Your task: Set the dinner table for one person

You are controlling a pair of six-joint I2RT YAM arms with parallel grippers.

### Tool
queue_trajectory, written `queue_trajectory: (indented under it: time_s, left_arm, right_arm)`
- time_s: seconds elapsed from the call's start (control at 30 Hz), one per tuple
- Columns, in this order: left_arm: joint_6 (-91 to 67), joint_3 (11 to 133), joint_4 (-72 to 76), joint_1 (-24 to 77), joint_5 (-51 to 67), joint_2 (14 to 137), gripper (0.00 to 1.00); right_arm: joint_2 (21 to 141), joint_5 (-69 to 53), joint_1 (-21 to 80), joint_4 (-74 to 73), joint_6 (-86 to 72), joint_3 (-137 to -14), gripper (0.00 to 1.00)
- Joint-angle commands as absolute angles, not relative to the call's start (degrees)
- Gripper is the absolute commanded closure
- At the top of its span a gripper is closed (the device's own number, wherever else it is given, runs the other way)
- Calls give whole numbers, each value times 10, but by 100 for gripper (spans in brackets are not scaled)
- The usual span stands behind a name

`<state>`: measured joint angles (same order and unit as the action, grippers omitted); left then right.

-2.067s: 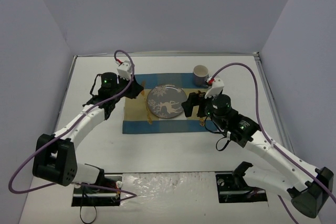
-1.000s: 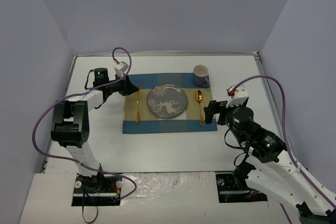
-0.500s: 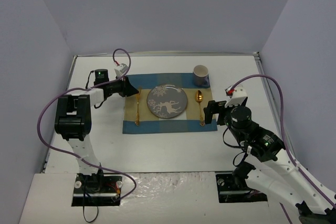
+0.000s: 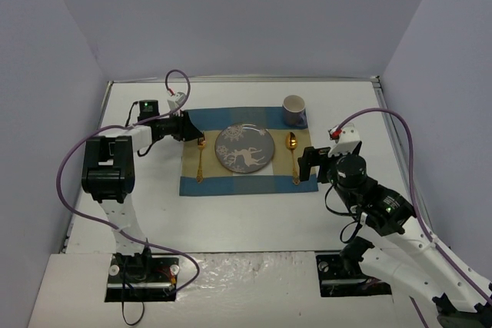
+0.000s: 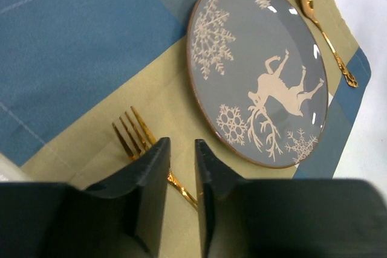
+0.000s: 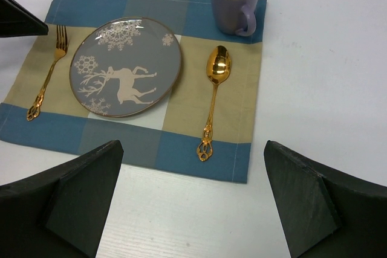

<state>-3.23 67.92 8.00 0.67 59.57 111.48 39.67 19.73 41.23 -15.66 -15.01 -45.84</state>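
Note:
A blue-and-tan checked placemat (image 4: 246, 182) lies on the white dinner table (image 4: 246, 217). On it are a grey reindeer plate (image 4: 244, 148), a gold fork (image 4: 200, 160) to its left, a gold spoon (image 4: 293, 155) to its right, and a lilac mug (image 4: 294, 110) at the far right corner. My left gripper (image 4: 192, 129) hovers low at the fork's tines (image 5: 130, 132). Its fingers (image 5: 151, 173) are almost together and hold nothing. My right gripper (image 4: 307, 164) is wide open and empty. It sits by the spoon's handle.
Pale lilac walls close in the table on the left, back and right. The table's metal rim (image 4: 246, 80) runs along the back. The arm bases (image 4: 142, 270) stand at the near edge. The left arm's purple cable (image 4: 65, 182) loops along the left side.
The left gripper has come down by the fork and the right has moved right, and the fork and spoon now lie free on the placemat. In the last second the left gripper edged slightly right; the right barely moved.

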Motion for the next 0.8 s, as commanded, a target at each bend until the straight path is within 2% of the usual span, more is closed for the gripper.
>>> queue_trajectory:
  time_s: [0.0,0.1,0.17,0.27,0.37,0.6,0.77]
  left_arm:
    - [-47,707,44,3,524,1054,73]
    - [-95,689,23,9,419,989,61]
    - [-110,675,-9,25,325,946,47]
    - [-124,676,-78,58,203,881,36]
    - [-129,676,-143,75,119,834,29]
    - [-105,667,-254,77,12,674,5]
    - [-92,652,-314,73,-43,533,3]
  right_arm:
    - [397,218,410,-134,-153,-474,0]
    - [400,223,410,-134,-151,-474,0]
    - [401,226,410,-134,-151,-475,0]
    - [399,232,410,-134,-153,-476,0]
    - [389,244,410,-135,-152,-478,0]
    - [347,335,410,-151,-141,-496,0]
    - [317,422,410,-159,-115,-518,0]
